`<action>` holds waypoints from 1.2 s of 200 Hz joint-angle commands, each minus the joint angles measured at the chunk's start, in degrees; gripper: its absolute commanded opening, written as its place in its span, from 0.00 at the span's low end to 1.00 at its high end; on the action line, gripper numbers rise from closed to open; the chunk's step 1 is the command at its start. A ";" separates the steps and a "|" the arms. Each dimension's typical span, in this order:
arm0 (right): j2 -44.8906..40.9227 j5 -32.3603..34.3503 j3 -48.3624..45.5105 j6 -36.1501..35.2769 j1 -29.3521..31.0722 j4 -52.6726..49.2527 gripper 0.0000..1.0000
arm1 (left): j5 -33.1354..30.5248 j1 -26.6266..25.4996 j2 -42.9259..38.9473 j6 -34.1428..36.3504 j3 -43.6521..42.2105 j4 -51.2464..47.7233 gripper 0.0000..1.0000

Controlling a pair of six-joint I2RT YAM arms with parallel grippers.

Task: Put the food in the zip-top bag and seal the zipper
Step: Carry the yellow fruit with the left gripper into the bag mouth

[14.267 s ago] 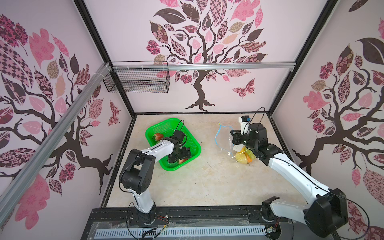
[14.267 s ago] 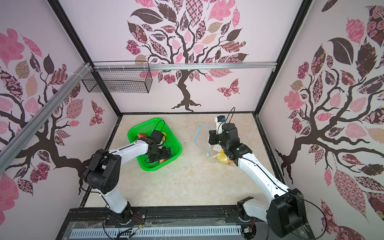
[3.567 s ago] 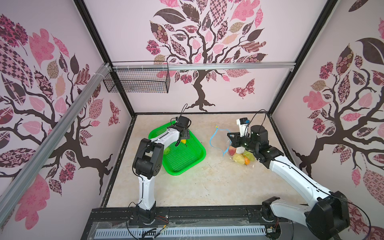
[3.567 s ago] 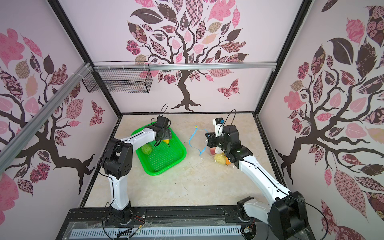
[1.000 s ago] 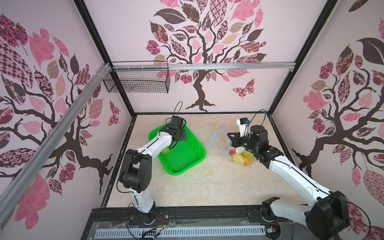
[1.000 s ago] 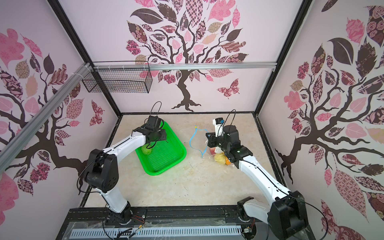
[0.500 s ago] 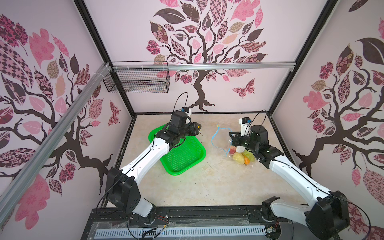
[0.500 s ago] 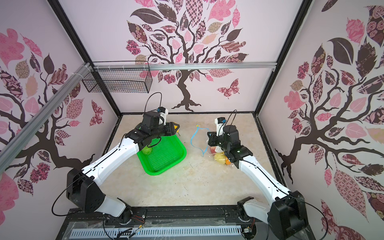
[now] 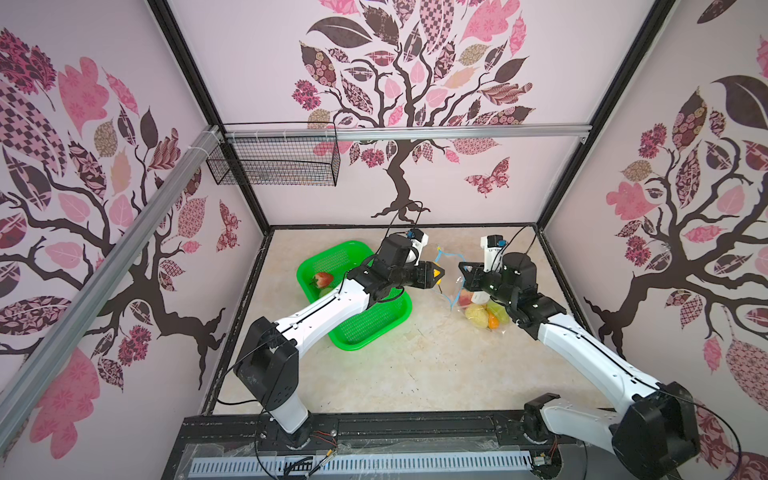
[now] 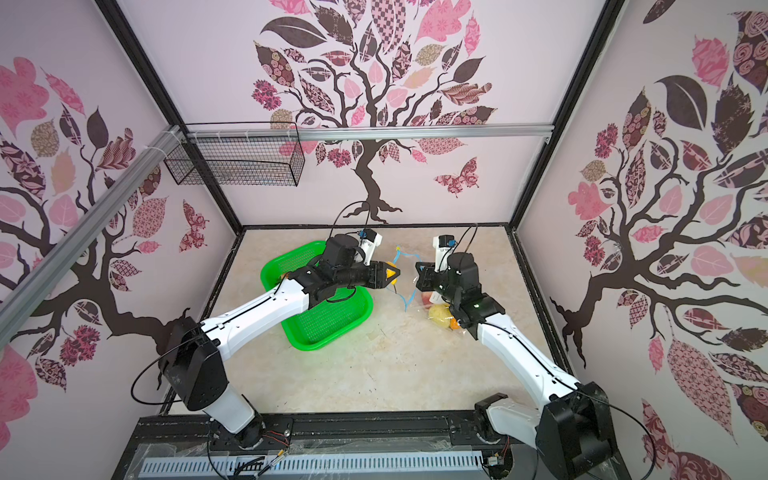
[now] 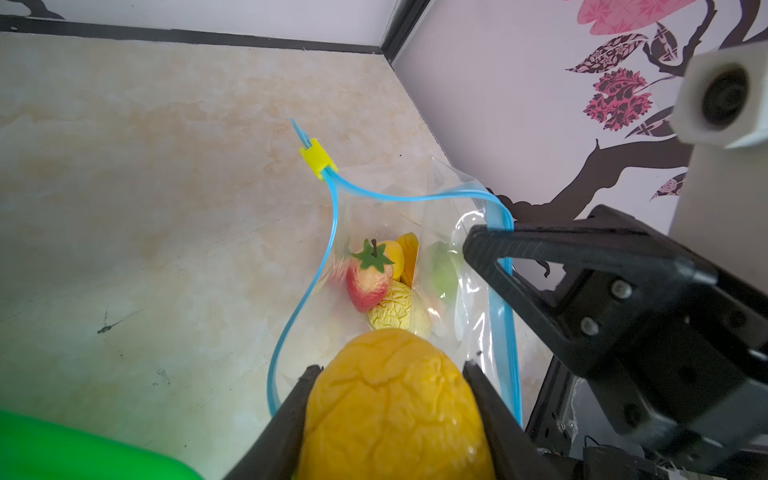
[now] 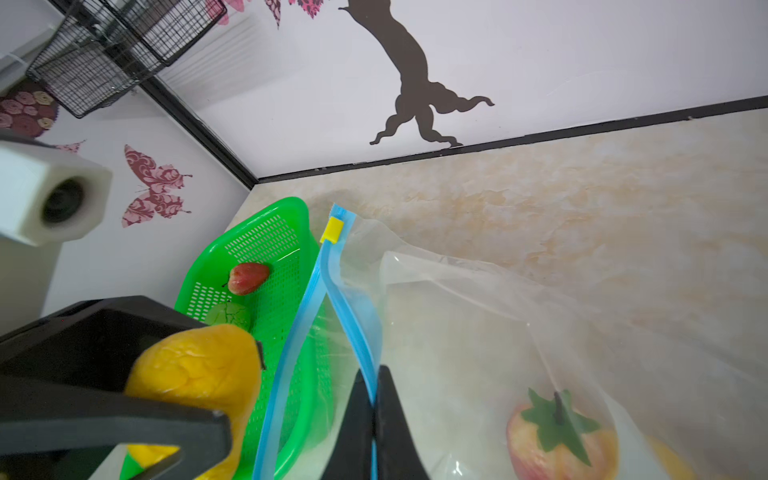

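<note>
- Left gripper [image 9: 438,274] has swung right from green basket [image 9: 365,328] to zip-top bag [image 12: 498,332] mouth, fingers clamping a lemon [image 11: 395,407].
- Right gripper [image 12: 374,386] fingers closed on the zipper [image 12: 352,316].

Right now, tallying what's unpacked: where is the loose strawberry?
In a top view the strawberry lies in the green basket near its left rim, beside the green ball.

2 top views look down; wrist views (close) share the bag [image 12: 478,316].
</note>
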 commanded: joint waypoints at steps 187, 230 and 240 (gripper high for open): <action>0.49 -5.81 2.84 -2.73 -0.12 -4.06 0.00 | -2.10 -3.98 5.59 0.79 7.61 -6.40 0.91; 0.28 -3.78 2.77 -2.71 -0.09 -4.66 0.00 | 0.45 -1.95 -1.44 -1.11 3.60 -7.61 0.92; 0.19 -3.46 2.74 -2.81 -0.06 -4.75 0.00 | 1.02 -0.78 -3.32 -1.82 2.07 -8.16 0.98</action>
